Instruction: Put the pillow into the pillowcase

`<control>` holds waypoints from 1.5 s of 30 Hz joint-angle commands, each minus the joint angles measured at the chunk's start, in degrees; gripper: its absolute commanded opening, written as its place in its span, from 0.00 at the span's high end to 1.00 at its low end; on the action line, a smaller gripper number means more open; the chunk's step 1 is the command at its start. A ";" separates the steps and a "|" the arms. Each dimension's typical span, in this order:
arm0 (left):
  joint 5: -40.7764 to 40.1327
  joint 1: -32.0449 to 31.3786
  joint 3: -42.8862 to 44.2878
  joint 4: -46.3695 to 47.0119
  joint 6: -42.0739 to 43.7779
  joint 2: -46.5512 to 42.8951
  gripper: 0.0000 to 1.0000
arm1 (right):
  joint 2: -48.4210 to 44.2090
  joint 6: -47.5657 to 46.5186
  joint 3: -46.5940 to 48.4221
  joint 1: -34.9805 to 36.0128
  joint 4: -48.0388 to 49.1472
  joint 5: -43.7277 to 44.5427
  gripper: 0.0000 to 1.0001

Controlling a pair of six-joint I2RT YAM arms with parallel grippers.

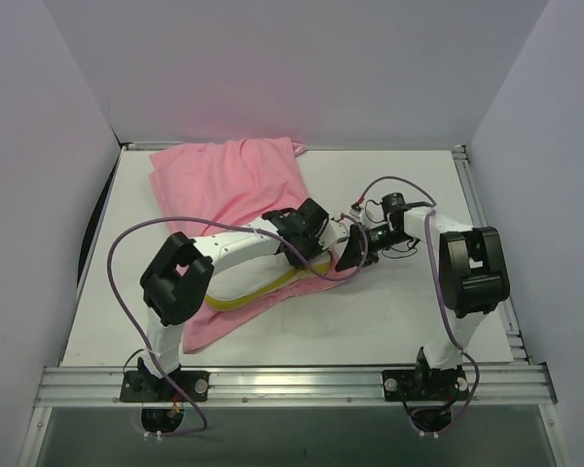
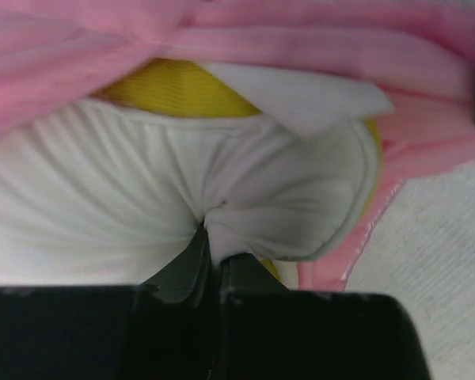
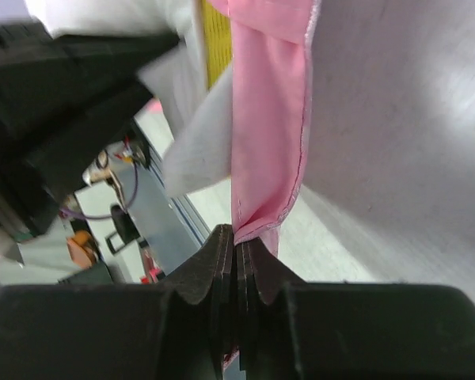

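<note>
Left wrist: left fingers (image 2: 182, 273) pinch pillow (image 2: 127, 190); right wrist: right fingers (image 3: 214, 269) pinch pillowcase (image 3: 269, 119).

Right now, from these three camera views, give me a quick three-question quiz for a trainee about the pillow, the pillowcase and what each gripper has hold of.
1. True or false: the left gripper is shut on a pinch of the white pillow.
2. Pick one: the right gripper is shut on A) the pink edge of the pillowcase, B) the pillow, C) nothing.
3. Fill in: the trim showing along the pillow's edge is coloured ____.

Key: 1 true; 2 A; 3 yellow.
</note>
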 commanded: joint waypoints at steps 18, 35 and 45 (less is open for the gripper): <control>-47.49 25.00 11.80 8.71 -20.33 1.54 1.00 | -6.95 -28.96 4.44 -14.08 -44.51 -0.12 1.00; -45.95 7.97 -11.85 4.31 -22.76 -21.28 1.00 | 5.78 -35.66 16.40 -17.70 -51.56 -1.43 1.00; -38.20 -2.32 41.66 -8.61 -31.67 21.72 1.00 | 12.64 -25.47 26.59 -21.65 -44.99 1.82 1.00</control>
